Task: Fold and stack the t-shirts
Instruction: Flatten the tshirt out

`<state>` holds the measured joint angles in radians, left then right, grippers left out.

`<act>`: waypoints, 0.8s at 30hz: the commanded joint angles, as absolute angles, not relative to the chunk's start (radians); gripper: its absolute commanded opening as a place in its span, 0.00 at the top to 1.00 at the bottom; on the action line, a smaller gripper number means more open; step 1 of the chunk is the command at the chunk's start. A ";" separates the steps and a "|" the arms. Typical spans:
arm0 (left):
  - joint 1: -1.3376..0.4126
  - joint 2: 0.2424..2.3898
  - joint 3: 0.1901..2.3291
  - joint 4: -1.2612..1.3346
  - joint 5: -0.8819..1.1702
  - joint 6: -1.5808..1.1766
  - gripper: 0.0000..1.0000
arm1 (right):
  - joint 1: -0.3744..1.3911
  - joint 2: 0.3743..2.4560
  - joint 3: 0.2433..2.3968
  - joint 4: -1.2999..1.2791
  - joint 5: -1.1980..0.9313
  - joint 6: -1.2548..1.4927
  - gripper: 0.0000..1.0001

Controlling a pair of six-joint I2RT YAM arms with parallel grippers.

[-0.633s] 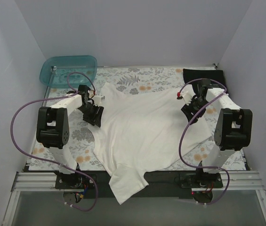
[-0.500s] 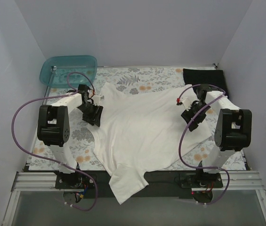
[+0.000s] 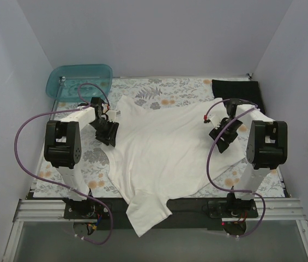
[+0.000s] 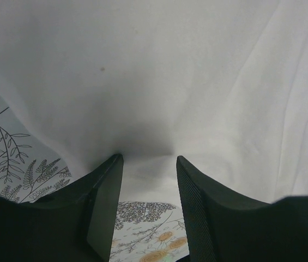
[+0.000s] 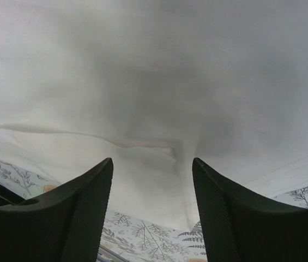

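So, where does the cream-white t-shirt point(image 3: 164, 147) lie?

It lies spread flat over the middle of the top view, on the floral cloth point(image 3: 83, 158). One sleeve hangs over the near edge at the bottom centre of the frame.

And your left gripper point(image 3: 107, 132)?

It sits left of centre in that view, at the shirt's left border. On my left wrist camera its fingers point(image 4: 102, 210) stand apart at the bottom of the frame, and white fabric fills everything above them. The fabric's edge runs down from the left side of the frame toward the gap, with leaf print showing beneath it at the lower left. The fingers clamp nothing.

What about the right one?

My right gripper point(image 3: 223, 136) is right of centre in the top view, over the shirt's right side. On the right wrist camera its fingers point(image 5: 85, 213) are also spread wide, one at the lower left and one at the lower right. Between them I see a small raised crease in the fabric, and the flower print peeks out along the bottom edge. Whether the tips touch the fabric I cannot tell.

And the other shirt?

The black t-shirt point(image 3: 235, 87) lies in the upper right of the top view, on the far corner of the cloth, well apart from both my grippers. The teal tub point(image 3: 80, 79) is at the upper left.
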<state>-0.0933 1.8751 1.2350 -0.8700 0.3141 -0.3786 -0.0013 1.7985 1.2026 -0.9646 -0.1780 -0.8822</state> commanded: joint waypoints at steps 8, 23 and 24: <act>-0.060 1.924 1.242 -0.811 0.224 -0.354 0.79 | -0.002 1.780 1.207 -0.977 -0.164 -0.908 0.84; -0.002 1.986 1.345 -0.828 0.146 -0.305 1.00 | -0.170 1.560 0.976 -1.034 0.036 -1.120 0.99; -0.003 1.990 1.359 -0.827 0.135 -0.302 1.00 | -0.190 1.557 0.968 -1.035 0.047 -1.130 0.99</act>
<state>-0.0269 1.9533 1.3319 -0.8948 0.2539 -0.3515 -0.1230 1.5913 0.9985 -0.9981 -0.0471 -0.9890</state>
